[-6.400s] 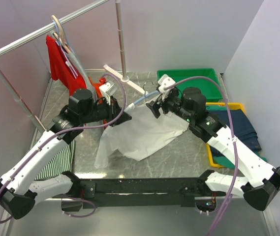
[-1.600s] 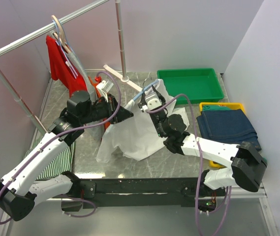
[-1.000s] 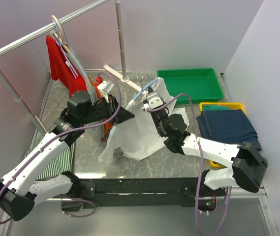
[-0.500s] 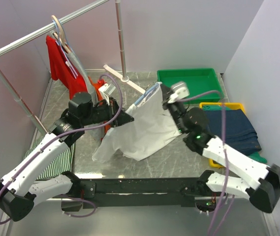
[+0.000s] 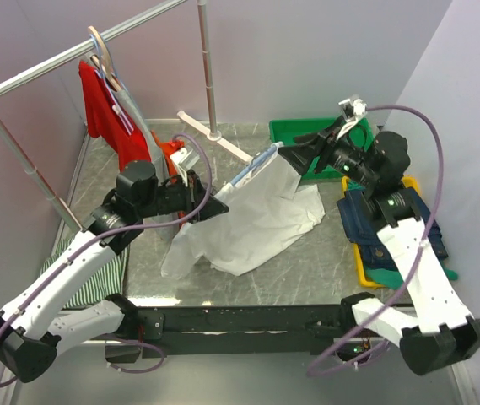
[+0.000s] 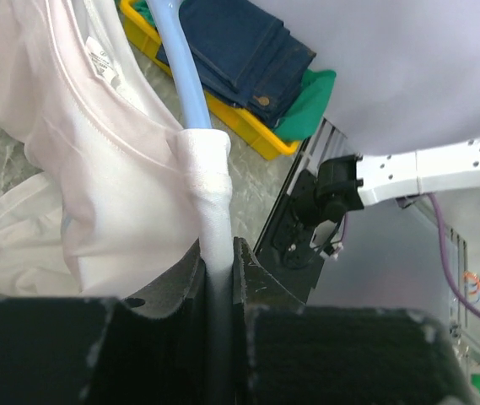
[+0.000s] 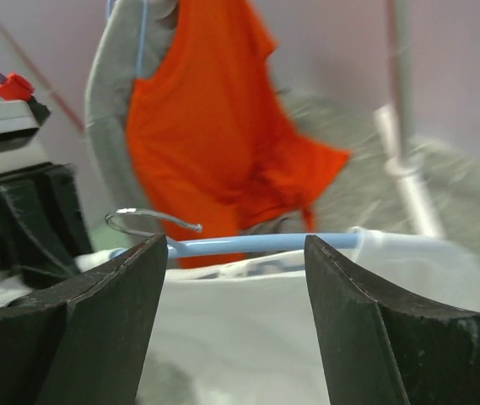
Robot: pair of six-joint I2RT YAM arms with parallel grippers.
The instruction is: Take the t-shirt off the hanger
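A white t-shirt hangs on a light-blue hanger held above the table's middle, its hem trailing on the marble. My left gripper is shut on the shirt-wrapped left arm of the hanger; the left wrist view shows the white cloth and blue hanger running into the closed jaws. My right gripper is open at the hanger's right end. In the right wrist view the hanger, its metal hook and the shirt lie between the open fingers, beyond the tips.
A clothes rack at the back left carries a red shirt and a grey garment; an orange garment is below them. A green bin is at the back right. A yellow tray with folded jeans is on the right, and striped cloth on the left.
My right arm has swung from the table's middle up and to the right, and its open gripper now faces the hanger's right end. My left gripper keeps its hold; the shirt shifted slightly.
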